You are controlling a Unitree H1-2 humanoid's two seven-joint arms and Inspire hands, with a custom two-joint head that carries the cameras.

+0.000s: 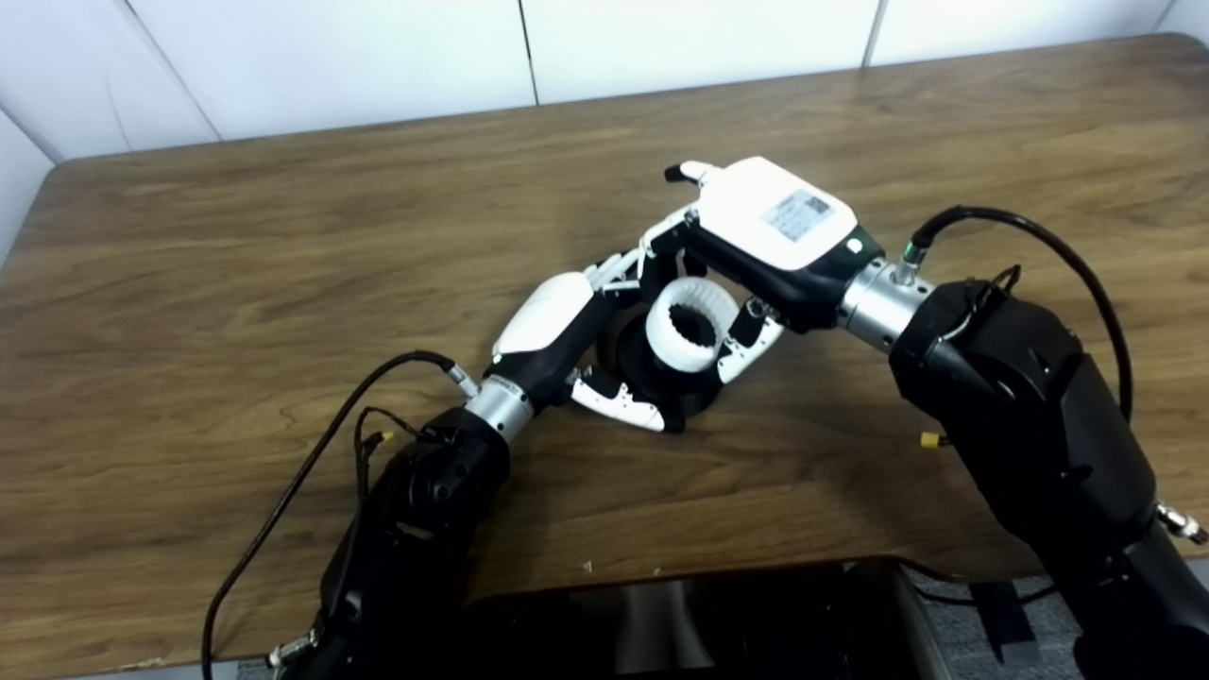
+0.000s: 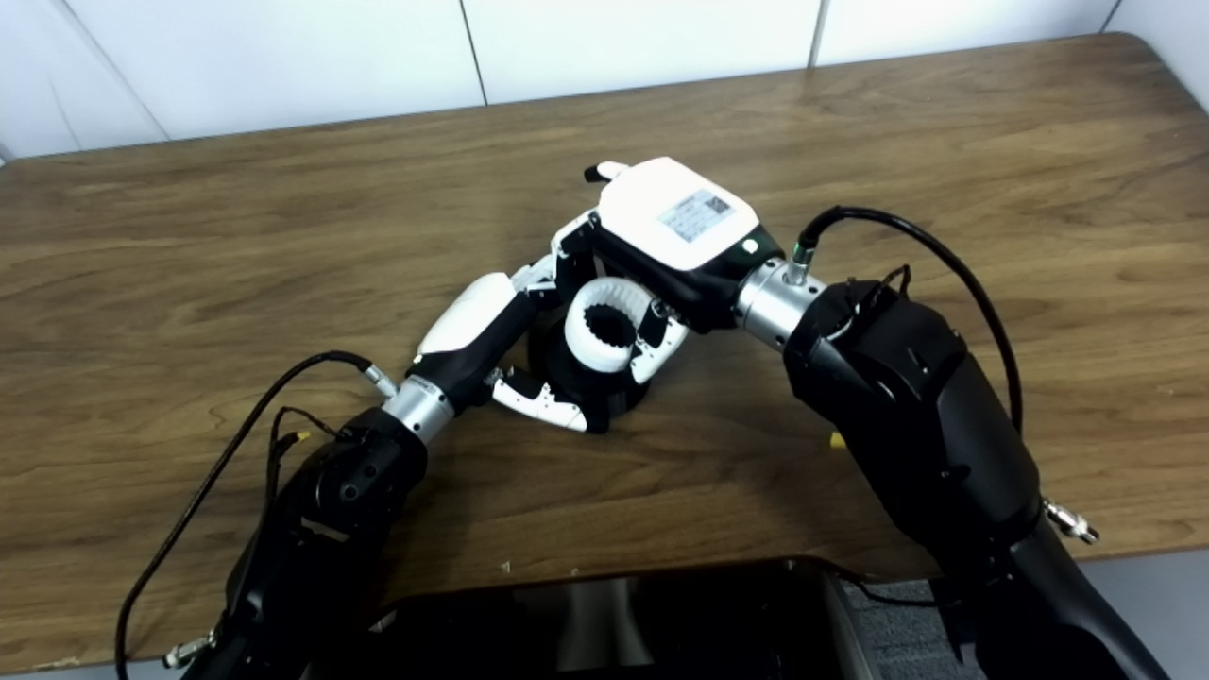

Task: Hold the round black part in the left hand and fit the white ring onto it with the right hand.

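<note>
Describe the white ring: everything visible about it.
The white ring is a short, thick band, apparently matte plastic, with small teeth lining its dark central opening. It is tilted, its open face turned up toward the cameras. It sits against the top of the round black part, which the left hand cradles just above the table. The right hand grips its rim from above and the right. Full seating cannot be judged.
</note>
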